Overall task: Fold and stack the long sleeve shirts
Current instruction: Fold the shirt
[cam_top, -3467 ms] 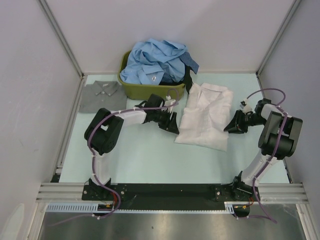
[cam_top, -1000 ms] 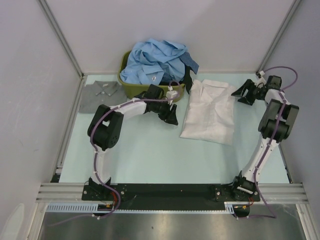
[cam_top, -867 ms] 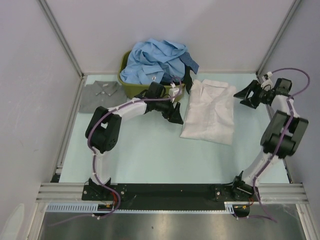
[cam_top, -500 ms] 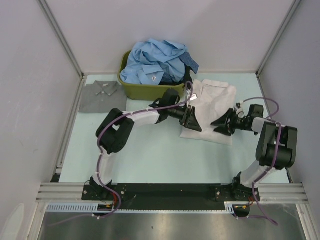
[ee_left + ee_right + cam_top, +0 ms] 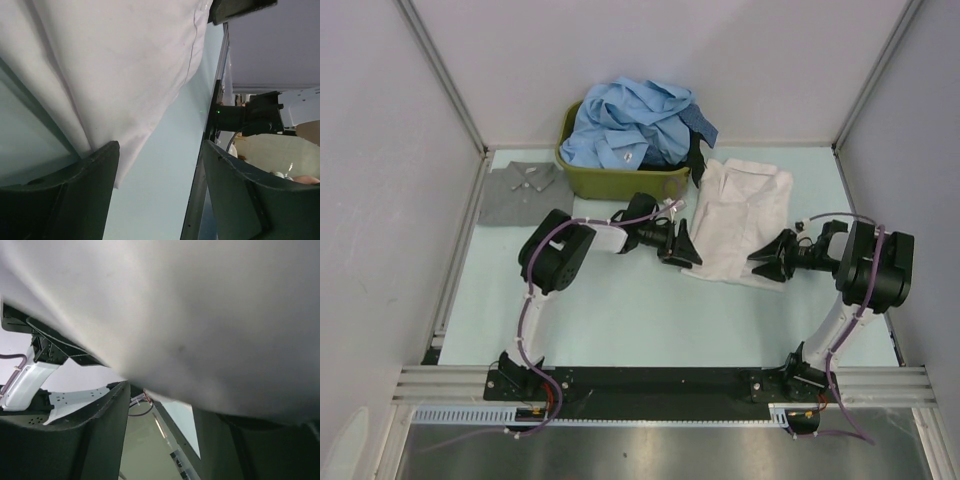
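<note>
Currently the white shirt (image 5: 740,218) lies flat on the table (image 5: 620,310), collar toward the far edge, just right of the olive-green tub (image 5: 618,183). No sleeves show, so it appears already folded in lengthwise. Its position is little altered against the earlier top views. What has altered is the arms.

One second ago the right arm was drawn off toward the far right corner and the left stood beside the tub. Half a second ago both were in over the lower body of the garment. Now they sit at its near corners, facing each other across the hem: the left gripper (image 5: 682,250) at the near-left edge and the right gripper (image 5: 767,262) at the near-right edge.

Left wrist view: the fingers are spread wide and a corner of white cloth drops to touch one of them, with nothing clamped. Right wrist view: cloth drapes across the top of the picture above two parted fingers, likewise unclamped.

Assessment: the arms have set up for a two-point pickup of the near hem, probably to carry it toward the collar for the cross fold. That fold is not yet made. Risk: the thin cloth may yield only its top layer to the fingers.

Remainder: the light blue shirts (image 5: 630,125) are heaped in the tub, with a dark shirt (image 5: 697,160) at its right end. The grey shirt (image 5: 525,190) lies folded at the far left of the table and is the likely base of the stack.
</note>
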You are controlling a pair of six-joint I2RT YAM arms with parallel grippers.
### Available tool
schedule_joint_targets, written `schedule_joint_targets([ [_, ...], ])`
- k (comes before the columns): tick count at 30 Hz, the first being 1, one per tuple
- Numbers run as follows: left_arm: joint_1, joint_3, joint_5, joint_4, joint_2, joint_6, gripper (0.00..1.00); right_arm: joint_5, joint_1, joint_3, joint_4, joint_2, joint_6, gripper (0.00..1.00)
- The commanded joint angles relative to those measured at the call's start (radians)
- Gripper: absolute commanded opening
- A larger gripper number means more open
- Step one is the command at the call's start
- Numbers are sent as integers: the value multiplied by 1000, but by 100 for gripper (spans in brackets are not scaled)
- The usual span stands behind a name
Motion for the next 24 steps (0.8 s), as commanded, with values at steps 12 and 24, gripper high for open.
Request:
schedule_joint_targets([
  [12, -67, 356, -124, -125, 73, 100, 68, 56, 95, 177, 215, -1, 76, 36],
  [24, 22, 310, -180, -187, 82, 238, 67, 56, 114, 309, 306, 187, 127, 28],
])
